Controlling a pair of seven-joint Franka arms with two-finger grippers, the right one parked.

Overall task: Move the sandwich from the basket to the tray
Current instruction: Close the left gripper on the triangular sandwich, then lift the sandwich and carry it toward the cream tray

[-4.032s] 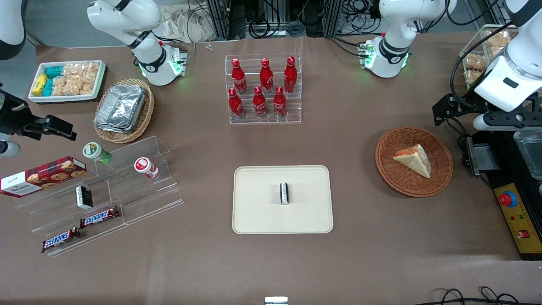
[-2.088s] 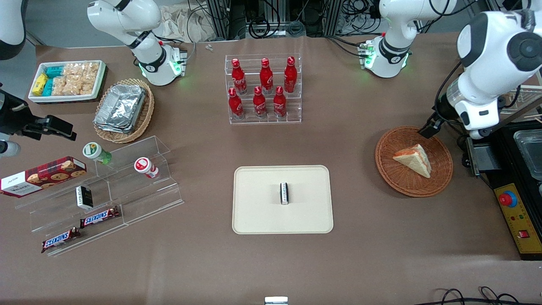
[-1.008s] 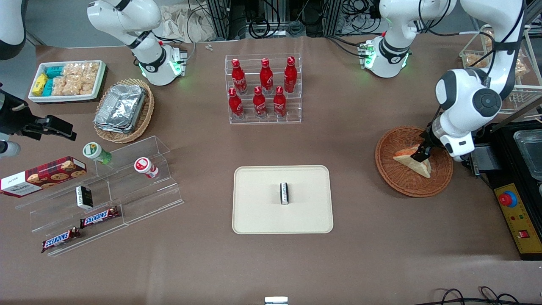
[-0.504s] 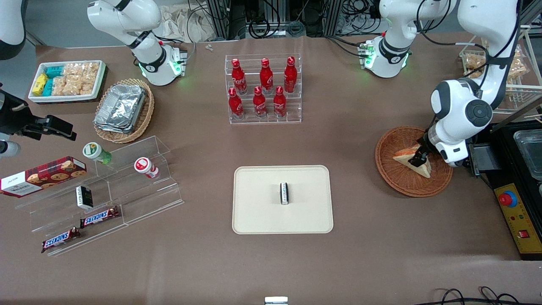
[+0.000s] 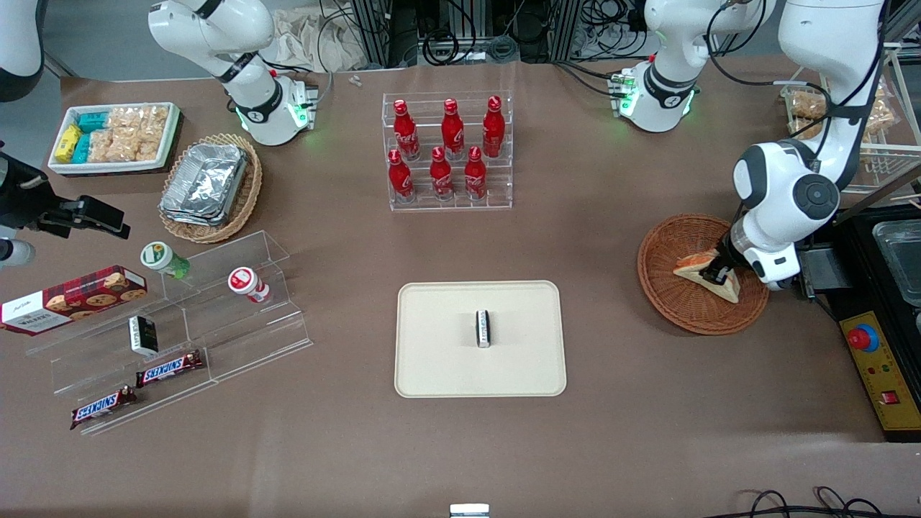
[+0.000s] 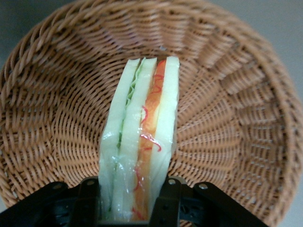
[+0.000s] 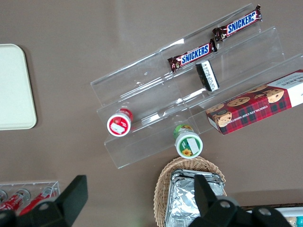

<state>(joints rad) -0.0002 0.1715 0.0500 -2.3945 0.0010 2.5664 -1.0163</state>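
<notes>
- Two black fingers (image 6: 166, 201) of the left gripper (image 5: 714, 273) are pressed against the flat bread faces of the sandwich (image 5: 705, 273), one on each side, jaws narrowed to the wedge's thickness
- Down in the basket (image 5: 673, 302) we go: the gripper is inside the reddish-brown wicker ring, at the working arm's end of the table
- Wrist camera looks straight along the sandwich's layered edge (image 6: 142, 142), with green filling on one side, orange-red on the other, shiny wrap over it all, woven basket wall (image 6: 236, 118) curving round it
- From the front, the wedge sits tilted, its pale pointed end toward the camera and its orange edge toward the middle of the table; whether it is touching the weave or just clear of it, I cannot tell
- Over in the middle of the table lies the tray (image 5: 439, 360), cream and flat, well apart from the basket
- One small dark packet (image 5: 483, 328) stands at the tray's centre
- Farther from the camera than the tray, a clear rack of red bottles (image 5: 447, 151) stands in two rows
- Toward the parked arm's end: a clear stepped display (image 5: 216, 331) with Snickers bars (image 5: 169, 369), and a tan basket of foil containers (image 5: 209, 185)
</notes>
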